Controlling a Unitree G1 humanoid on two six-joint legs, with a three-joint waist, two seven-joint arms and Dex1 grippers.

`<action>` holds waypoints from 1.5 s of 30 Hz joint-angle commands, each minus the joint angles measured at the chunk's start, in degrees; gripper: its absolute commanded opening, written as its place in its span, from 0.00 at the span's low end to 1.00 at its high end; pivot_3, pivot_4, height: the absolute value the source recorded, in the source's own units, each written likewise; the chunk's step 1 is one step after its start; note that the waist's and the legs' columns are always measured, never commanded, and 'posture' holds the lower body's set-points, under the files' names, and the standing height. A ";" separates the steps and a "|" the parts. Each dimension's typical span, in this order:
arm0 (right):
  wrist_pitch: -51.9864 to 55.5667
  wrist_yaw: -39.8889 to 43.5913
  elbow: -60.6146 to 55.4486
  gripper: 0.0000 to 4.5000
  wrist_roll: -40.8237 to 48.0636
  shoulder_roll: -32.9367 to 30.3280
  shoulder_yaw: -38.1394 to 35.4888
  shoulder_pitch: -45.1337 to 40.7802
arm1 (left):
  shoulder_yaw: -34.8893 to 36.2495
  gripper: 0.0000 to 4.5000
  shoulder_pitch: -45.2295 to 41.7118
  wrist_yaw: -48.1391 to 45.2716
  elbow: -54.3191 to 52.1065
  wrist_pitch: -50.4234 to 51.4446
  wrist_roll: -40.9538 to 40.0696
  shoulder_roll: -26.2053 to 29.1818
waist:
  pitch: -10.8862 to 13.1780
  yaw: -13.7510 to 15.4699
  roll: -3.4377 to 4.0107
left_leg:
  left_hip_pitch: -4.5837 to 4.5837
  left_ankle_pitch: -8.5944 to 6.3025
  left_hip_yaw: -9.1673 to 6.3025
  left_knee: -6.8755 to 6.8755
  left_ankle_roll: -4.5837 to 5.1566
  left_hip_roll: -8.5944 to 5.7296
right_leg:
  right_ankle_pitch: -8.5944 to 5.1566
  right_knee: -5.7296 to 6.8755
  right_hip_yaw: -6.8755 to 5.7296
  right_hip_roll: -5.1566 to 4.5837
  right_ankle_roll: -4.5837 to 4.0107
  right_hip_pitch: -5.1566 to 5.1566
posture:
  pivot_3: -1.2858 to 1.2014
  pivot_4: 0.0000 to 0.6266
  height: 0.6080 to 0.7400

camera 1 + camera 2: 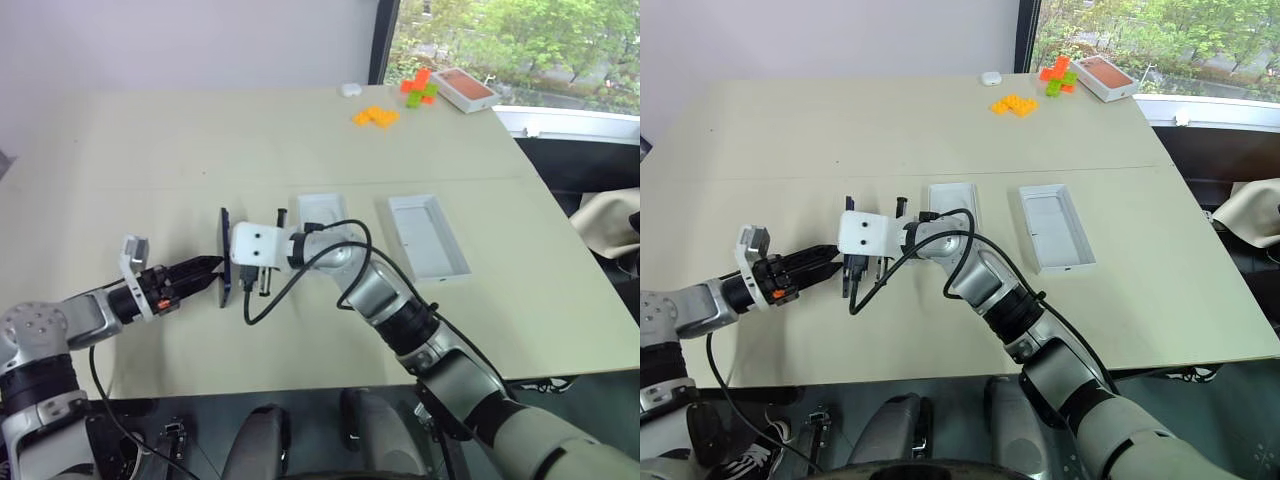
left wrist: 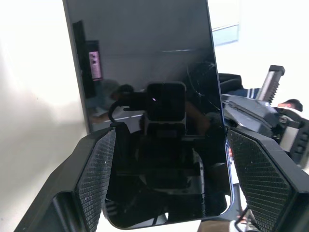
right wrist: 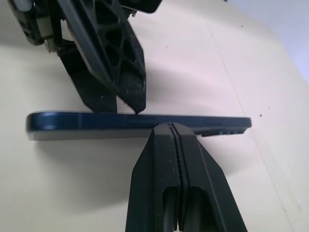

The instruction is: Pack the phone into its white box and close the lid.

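The dark blue phone [image 1: 224, 250] stands upright on one long edge, just above the table in front of me. My left gripper [image 1: 212, 275] reaches it from the left, and its two fingertips are just at the phone's [image 2: 149, 72] flat face, not yet gripping it. My right gripper [image 3: 170, 126] is shut, and its joined fingertips touch the phone [image 3: 96, 120] from the other side. Two shallow white box halves lie open side up behind the grippers, one [image 1: 322, 210] partly hidden, the other [image 1: 428, 235] further right. I cannot tell which is the white box and which the lid.
At the far right corner of the table are an orange-topped box [image 1: 465, 88], orange blocks [image 1: 375, 117], orange and green blocks [image 1: 420, 88] and a small white object [image 1: 350, 89]. The table's right edge [image 1: 570, 250] runs close to the box halves.
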 commanded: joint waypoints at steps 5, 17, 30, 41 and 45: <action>1.02 -0.40 -2.78 0.01 1.71 1.15 0.33 0.17 | 1.85 0.86 -0.19 -0.15 -1.46 1.20 -2.61 1.45 | 0.00 0.01 0.00 | 0.00 0.00 0.00 0.00 0.00 0.00 | 0.00 0.00 -0.01 0.01 -0.01 0.00 | 0.52 0.24 1.00; 1.46 -0.32 -3.77 0.01 2.40 1.78 1.59 0.96 | 2.72 0.86 -2.06 0.96 -2.70 2.44 -4.21 2.67 | 0.00 -0.01 -0.01 | 0.00 0.00 0.00 -0.03 0.00 0.01 | -0.01 0.00 -0.01 0.02 -0.02 -0.02 | 0.52 0.24 1.00; 1.92 -0.76 -3.93 0.01 3.46 1.78 1.41 0.80 | 2.34 0.86 0.36 3.65 -5.65 3.03 -4.56 1.24 | 0.00 -0.02 0.00 | -0.01 0.00 0.00 -0.05 0.00 0.01 | -0.01 -0.02 0.00 0.01 -0.02 -0.03 | 0.52 0.24 1.00; 3.80 -1.05 -5.25 0.01 5.86 4.05 1.71 1.47 | 3.56 0.86 0.65 4.25 -5.16 1.76 -4.73 2.66 | 0.00 -0.01 0.00 | -0.01 0.01 0.00 -0.08 -0.01 0.01 | -0.02 -0.03 0.00 0.02 -0.03 -0.04 | 0.52 0.24 1.00; 4.46 -1.46 -5.44 0.01 6.62 5.20 2.22 1.93 | 4.08 0.86 0.97 4.26 -5.47 2.12 -5.36 2.81 | 0.00 0.00 -0.01 | 0.00 0.02 0.00 -0.18 -0.04 0.01 | -0.02 -0.07 0.00 0.02 -0.04 -0.06 | 0.52 0.24 1.00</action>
